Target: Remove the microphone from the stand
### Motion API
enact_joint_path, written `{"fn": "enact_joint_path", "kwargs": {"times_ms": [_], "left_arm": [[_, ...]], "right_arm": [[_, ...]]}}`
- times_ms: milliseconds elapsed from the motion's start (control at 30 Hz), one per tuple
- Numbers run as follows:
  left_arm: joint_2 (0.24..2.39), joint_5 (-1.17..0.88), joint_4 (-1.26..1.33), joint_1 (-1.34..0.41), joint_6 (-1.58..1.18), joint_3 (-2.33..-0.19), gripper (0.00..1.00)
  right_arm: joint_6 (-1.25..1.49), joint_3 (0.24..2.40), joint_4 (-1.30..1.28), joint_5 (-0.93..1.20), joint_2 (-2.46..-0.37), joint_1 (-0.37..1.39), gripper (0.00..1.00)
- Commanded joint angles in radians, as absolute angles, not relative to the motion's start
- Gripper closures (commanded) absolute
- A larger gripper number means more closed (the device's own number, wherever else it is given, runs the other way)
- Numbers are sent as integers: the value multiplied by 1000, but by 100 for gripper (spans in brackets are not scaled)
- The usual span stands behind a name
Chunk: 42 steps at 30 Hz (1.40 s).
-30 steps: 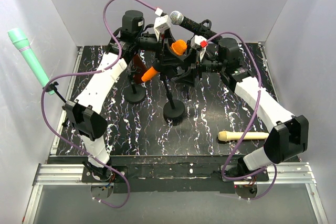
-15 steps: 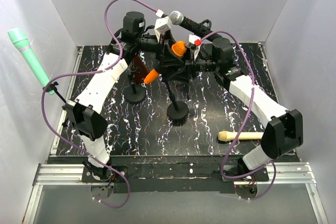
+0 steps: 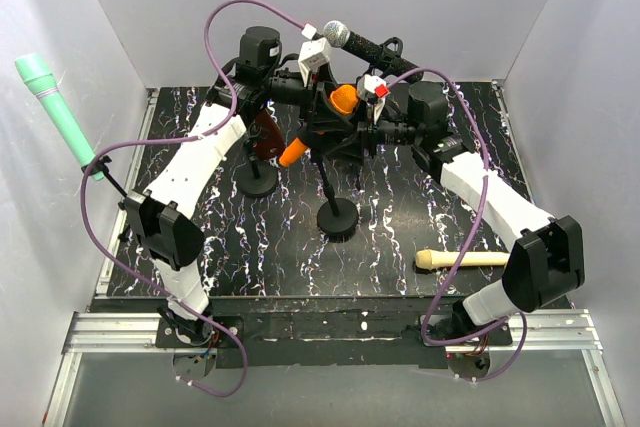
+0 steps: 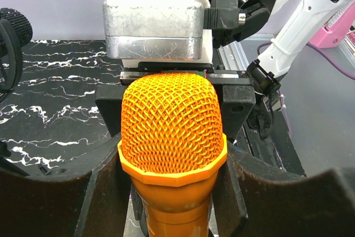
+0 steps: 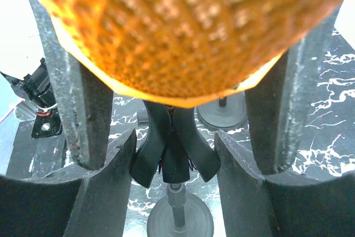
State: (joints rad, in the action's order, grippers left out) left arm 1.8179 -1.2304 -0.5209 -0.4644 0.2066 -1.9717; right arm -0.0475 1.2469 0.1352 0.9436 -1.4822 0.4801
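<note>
At the worktop's (image 3: 400,237) far centre, I find the left claw (image 4: 173,187) clamped on the orange microphone (image 4: 172,126), just above the stand (image 3: 337,215). Right claw (image 5: 177,37) flanks the stand's clip; I cannot tell whether it grips.

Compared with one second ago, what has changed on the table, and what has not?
The orange microphone, with the left pincer around it, moved slightly toward the near edge; its stand base slid the same way. I cannot tell whether the right pincer has newly grasped the stand's clip; no release is visible. The green microphone, cream microphone and other stand base stayed put.
</note>
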Motion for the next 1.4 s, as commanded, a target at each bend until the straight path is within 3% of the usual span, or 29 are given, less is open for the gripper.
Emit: {"fn": "enact_joint_path", "kwargs": {"times_ms": [0,67,200,300,433,500,600,667,733,767,967,1000,1067,1133,1167,1200,1367], "left_arm": [[1741,-1215,-483,-449,215,-1973,100],[1740,-1216,-482,-449,213,-1971,100],[1741,-1215,-465,-451,196,-1956,100],[1743,-1215,-453,-449,186,-1947,100],[1735,-1210,-443,-449,178,-1934,100],[1733,-1207,-436,-448,176,-1925,100],[1729,-1207,-426,-445,167,-1916,100],[1730,-1206,-423,-443,166,-1914,100],[1727,-1206,-423,-443,164,-1913,100],[1727,-1204,-423,-442,166,-1913,100],[1730,-1201,-440,-439,189,-1937,100],[1732,-1204,-443,-439,190,-1937,100],[1730,-1213,-449,-436,181,-1936,100],[1735,-1245,-454,-422,183,-1937,100],[1741,-1262,-456,-414,184,-1947,100],[1750,-1290,-463,-407,184,-1959,100],[1801,-1420,-480,-391,140,-2016,100]], "right_arm": [[-54,1201,106,962,-1460,486,57],[-49,1206,109,965,-1463,486,44],[-25,1219,127,971,-1486,486,30],[-8,1232,144,988,-1502,486,23],[-8,1246,152,1002,-1516,492,22],[23,1246,167,999,-1520,492,27],[43,1250,192,1011,-1529,492,44],[51,1256,196,1029,-1535,492,62],[42,1259,190,1043,-1537,492,91],[38,1258,187,1036,-1537,492,99],[32,1227,184,1006,-1519,492,99],[35,1224,184,1002,-1517,491,98],[38,1224,187,988,-1503,492,67],[35,1235,181,979,-1488,483,44],[26,1245,167,979,-1482,480,25],[9,1256,138,988,-1479,476,20],[-94,1305,95,1031,-1493,472,16]]}}
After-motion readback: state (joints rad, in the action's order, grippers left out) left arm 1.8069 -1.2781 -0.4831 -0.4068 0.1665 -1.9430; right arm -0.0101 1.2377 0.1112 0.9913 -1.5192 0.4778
